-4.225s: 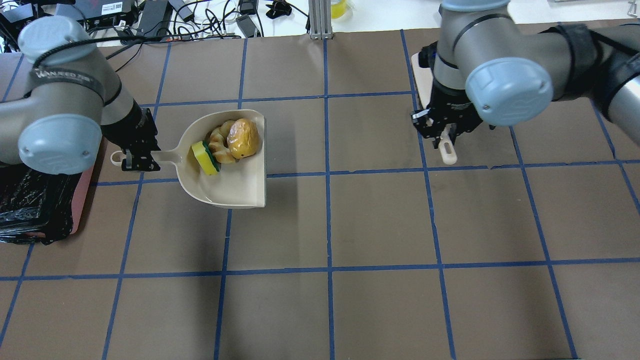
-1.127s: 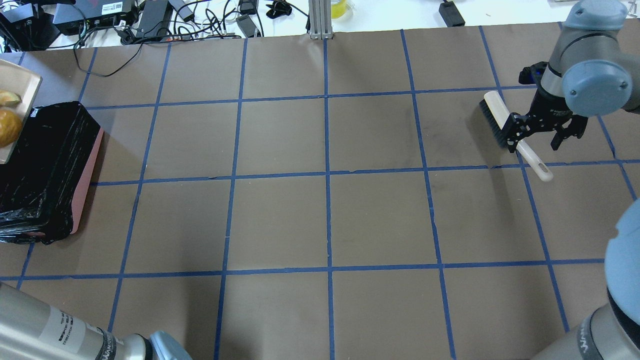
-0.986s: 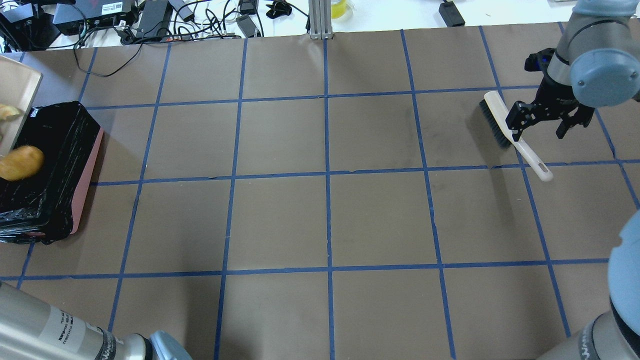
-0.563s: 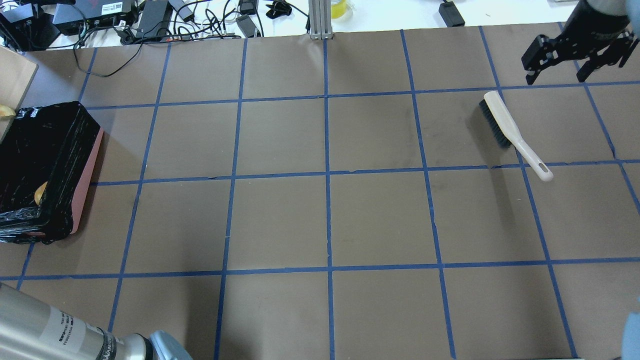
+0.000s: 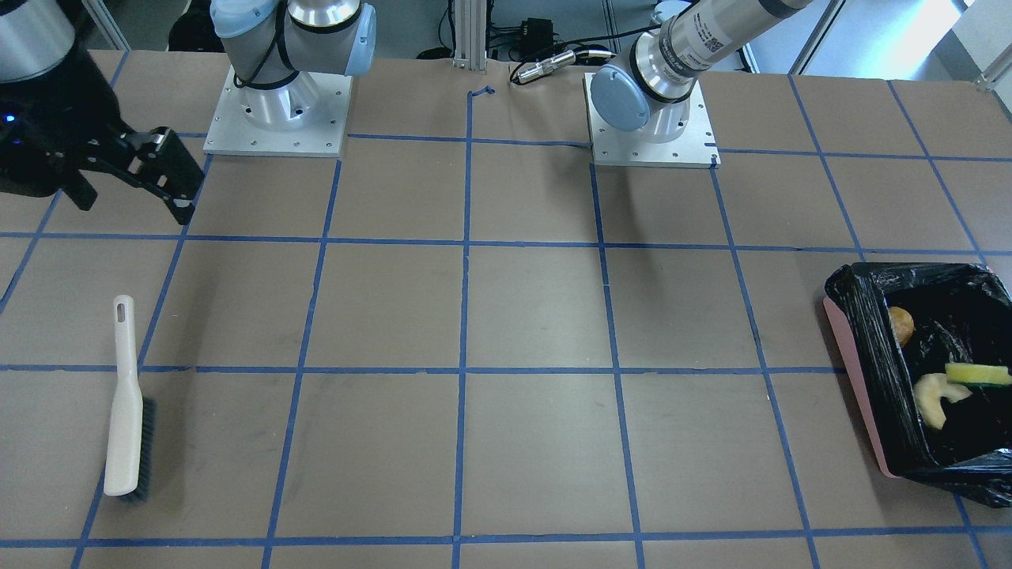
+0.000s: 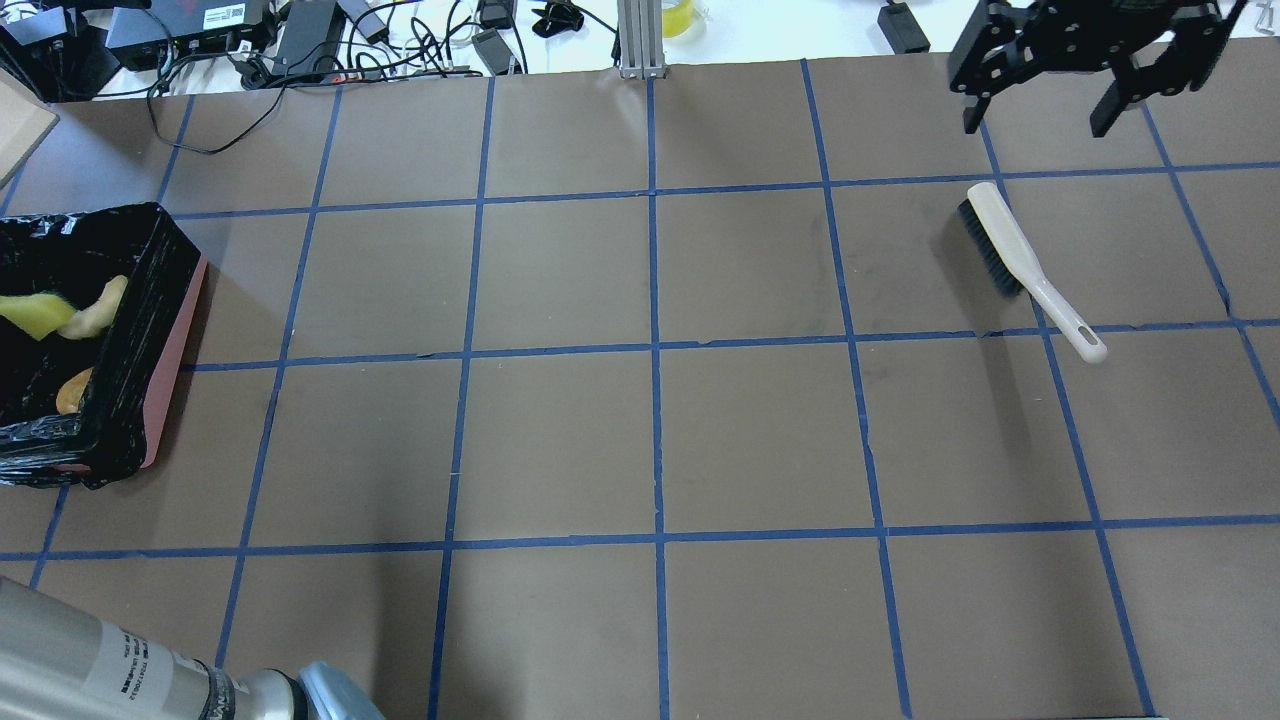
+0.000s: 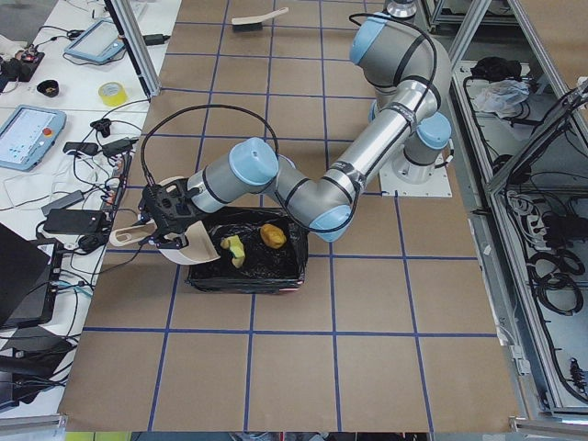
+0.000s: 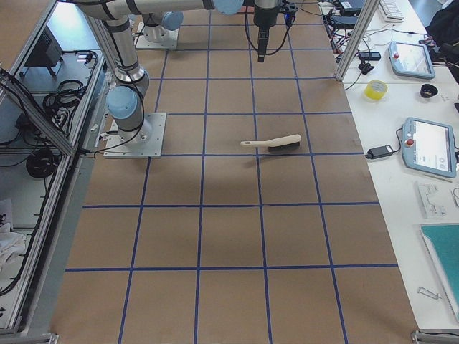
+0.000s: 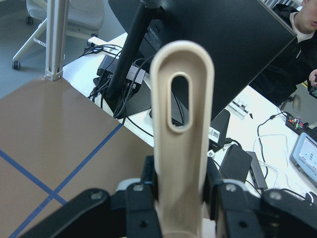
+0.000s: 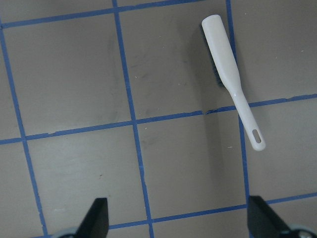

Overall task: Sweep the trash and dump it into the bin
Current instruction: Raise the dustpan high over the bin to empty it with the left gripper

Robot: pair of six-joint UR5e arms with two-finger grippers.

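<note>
1. Inside the bin [image 5: 877, 356], on its black liner, lie the amber lump [image 5: 900, 325], the croissant piece [image 5: 931, 397] and the sponge [image 5: 977, 374].
2. The left gripper [image 9: 181, 191] clamps the dustpan [image 9: 181, 158] by its handle, beside the bin.
3. The right gripper [image 6: 1036, 112] hangs with fingers apart, clear of the brush [image 6: 1000, 245] lying on the table [image 6: 650, 440].

Pink rectangular bin [image 5: 853, 378] sits upright on the table [image 5: 538, 316] at the robot's far left, open top. A crinkled glossy black bag [image 5: 876, 316] lines it and folds over the rim. All three trash items are inside. The amber-yellow lump [image 5: 900, 325] is against the inner wall at the robot-side end. The curved tan-and-white croissant-like piece [image 5: 931, 397] is mid-bin. The yellow sponge block [image 5: 977, 373], green edge showing, is just beside it; contact unclear.
</note>
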